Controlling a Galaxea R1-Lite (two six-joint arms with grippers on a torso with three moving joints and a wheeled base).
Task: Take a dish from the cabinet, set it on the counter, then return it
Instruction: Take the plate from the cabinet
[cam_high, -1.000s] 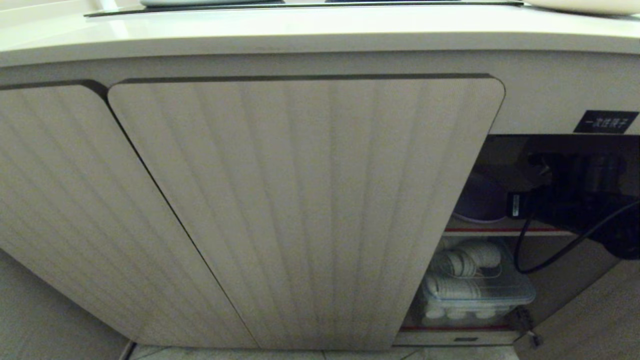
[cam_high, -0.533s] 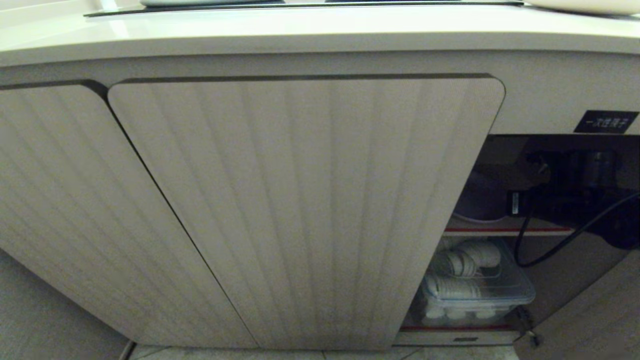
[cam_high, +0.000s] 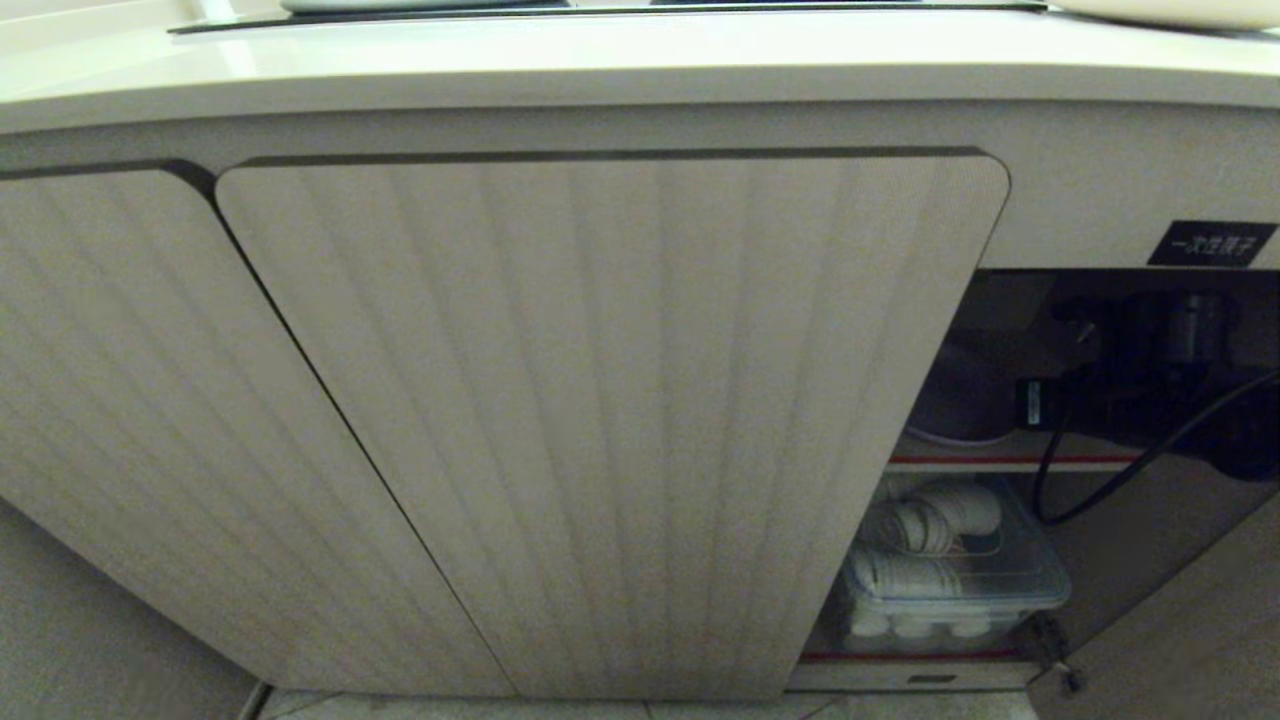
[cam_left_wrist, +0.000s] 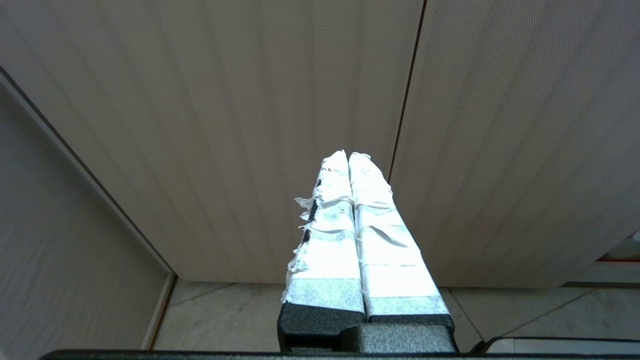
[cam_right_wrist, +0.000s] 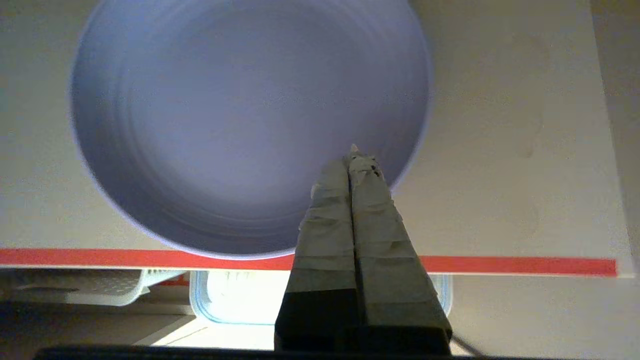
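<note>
- Here, from the head view, the cream tabletop (cam_high: 640, 60) runs across the top, with the cabinet (cam_high: 1090, 180) below it and two ribbed doors (cam_high: 600, 420) closed over most of the front.
- The opening at the right shows the dish (cam_high: 955, 400) on the inner shelf (cam_high: 1000, 462), a dark purple rounded shape partly hidden by the door edge and in shadow.
- The right arm (cam_high: 1170, 380) reaches into that upper compartment as a dark mass beside the dish, a black cable (cam_high: 1120, 495) looping down from it across the shelf front.
- Under the shelf sits a clear lidded container (cam_high: 950, 590) of white items; a small black label (cam_high: 1212, 244) with white characters is fixed above the opening.
- In the left wrist view, the left end effector (cam_left_wrist: 348, 156) has its taped fingers pressed together with nothing between them, pointing at the closed doors near the seam (cam_left_wrist: 407, 90), above the tiled floor (cam_left_wrist: 225, 315).
- In the right wrist view, the right end effector (cam_right_wrist: 354, 152) is closed tight and holds nothing; its tip overlaps the near rim of the lavender dish (cam_right_wrist: 240, 115).
- The dish lies flat on the shelf, close behind the red strip (cam_right_wrist: 520, 265) along the shelf's front edge, with bare shelf to one side of it.
- Below the edge, a blue-rimmed container (cam_right_wrist: 235, 300) and a white basket (cam_right_wrist: 85, 287) show on the lower level.
</note>
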